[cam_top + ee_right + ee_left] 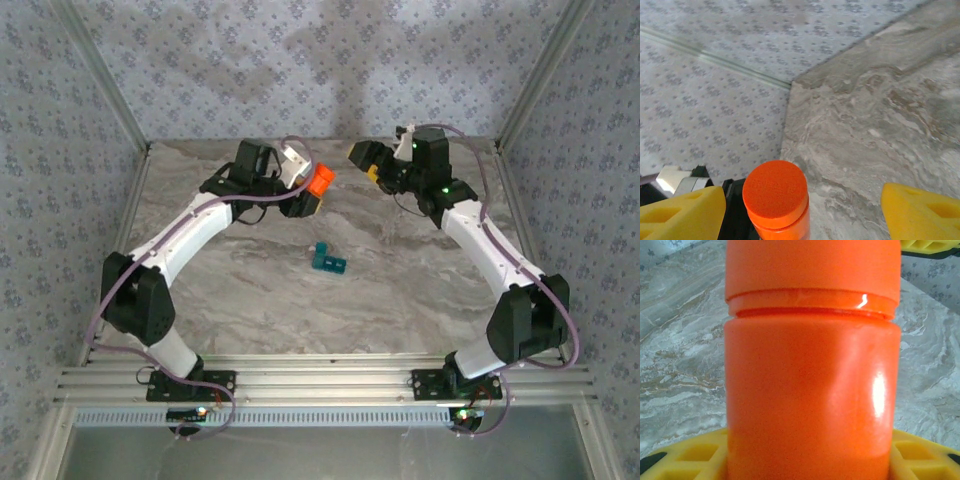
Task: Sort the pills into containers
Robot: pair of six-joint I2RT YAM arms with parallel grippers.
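Glossy, seemingly plastic bottle [812,390], left hand [810,461]

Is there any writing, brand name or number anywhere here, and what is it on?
No text can be read anywhere.
The orange bottle has a plain, shiny side with no label, and its cap is bare.
The teal pill box is too small to tell whether it carries any letters.

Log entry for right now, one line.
left gripper: shut on orange bottle | right gripper: open, facing bottle cap | teal pill box: on table
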